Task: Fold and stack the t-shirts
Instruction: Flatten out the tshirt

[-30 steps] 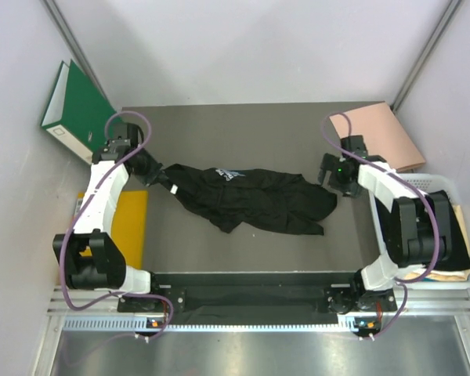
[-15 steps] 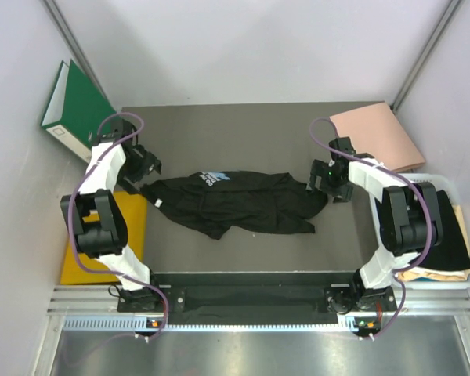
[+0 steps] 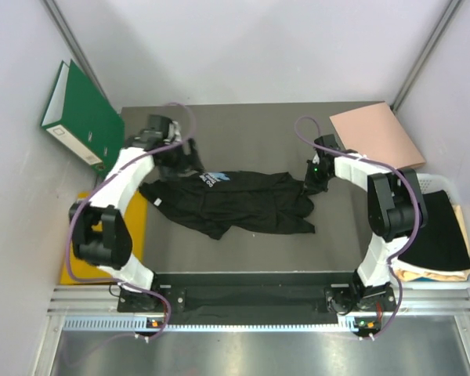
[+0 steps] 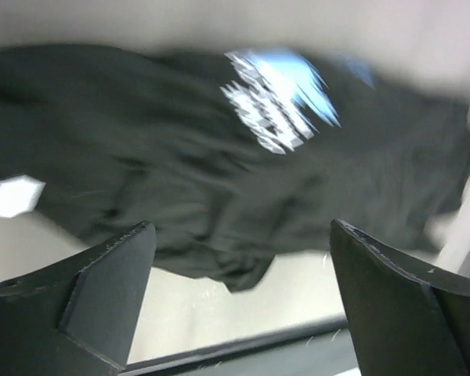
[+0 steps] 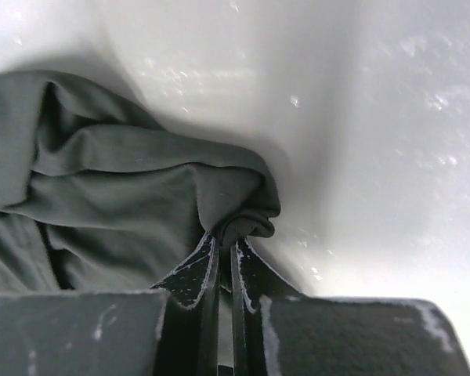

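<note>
Right gripper (image 5: 223, 243): fingers clamped on a bunched fold at the edge of the black t-shirt (image 5: 117, 196). The remaining cloth spreads left of the tips in the wrist view, crumpled on the table (image 5: 376, 117).

Left gripper (image 4: 239, 227): fingers wide apart, holding nothing. The shirt lies just beyond its tips, with the blue-and-white print (image 4: 278, 102) ahead.

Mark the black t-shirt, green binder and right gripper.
black t-shirt (image 3: 243, 200): top view, middle of the crumpled body.
green binder (image 3: 84, 106): top view, front cover.
right gripper (image 5: 225, 244): right wrist view, midway between its fingertips.
</note>
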`<act>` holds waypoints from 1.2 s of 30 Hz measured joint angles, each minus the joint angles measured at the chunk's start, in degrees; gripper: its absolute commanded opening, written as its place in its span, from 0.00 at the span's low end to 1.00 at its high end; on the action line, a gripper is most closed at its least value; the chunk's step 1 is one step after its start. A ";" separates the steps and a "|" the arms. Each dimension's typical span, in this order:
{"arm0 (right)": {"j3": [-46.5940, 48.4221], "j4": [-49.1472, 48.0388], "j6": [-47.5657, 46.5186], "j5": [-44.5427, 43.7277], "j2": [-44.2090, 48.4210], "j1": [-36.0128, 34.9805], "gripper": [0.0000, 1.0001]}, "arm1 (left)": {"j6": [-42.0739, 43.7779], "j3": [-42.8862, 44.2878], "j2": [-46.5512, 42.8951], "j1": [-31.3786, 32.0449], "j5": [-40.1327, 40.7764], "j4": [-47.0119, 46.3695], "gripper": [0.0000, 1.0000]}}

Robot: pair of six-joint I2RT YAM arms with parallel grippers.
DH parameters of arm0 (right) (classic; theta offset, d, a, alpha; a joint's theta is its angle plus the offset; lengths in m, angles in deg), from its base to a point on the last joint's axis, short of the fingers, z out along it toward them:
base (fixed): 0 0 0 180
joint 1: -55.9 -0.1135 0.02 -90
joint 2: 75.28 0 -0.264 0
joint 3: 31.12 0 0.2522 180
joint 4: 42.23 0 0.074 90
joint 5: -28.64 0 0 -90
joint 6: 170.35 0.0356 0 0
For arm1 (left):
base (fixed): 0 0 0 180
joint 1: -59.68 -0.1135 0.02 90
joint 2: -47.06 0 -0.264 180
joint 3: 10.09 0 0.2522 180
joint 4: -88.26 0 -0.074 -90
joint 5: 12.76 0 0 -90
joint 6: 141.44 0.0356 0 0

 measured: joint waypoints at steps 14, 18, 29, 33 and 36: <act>8.04 2.40 -1.05 -3.98 -2.99 -0.44 0.00 | 16.22 16.63 23.10 30.95 -4.63 4.72 0.93; 8.04 2.49 -1.03 -4.26 -3.32 0.11 0.00 | 18.12 22.67 26.73 36.13 -4.52 6.60 0.88; 9.64 2.45 -0.94 -3.56 -6.01 3.93 0.01 | 21.07 27.98 33.22 44.44 -3.52 9.68 0.68; 11.41 2.23 -0.90 -3.04 -6.95 4.63 0.02 | 21.31 27.41 33.22 44.46 -1.86 9.62 0.73; 12.04 2.14 -0.92 -2.62 -7.56 4.72 0.02 | 21.38 26.45 33.40 44.85 -0.24 9.70 0.73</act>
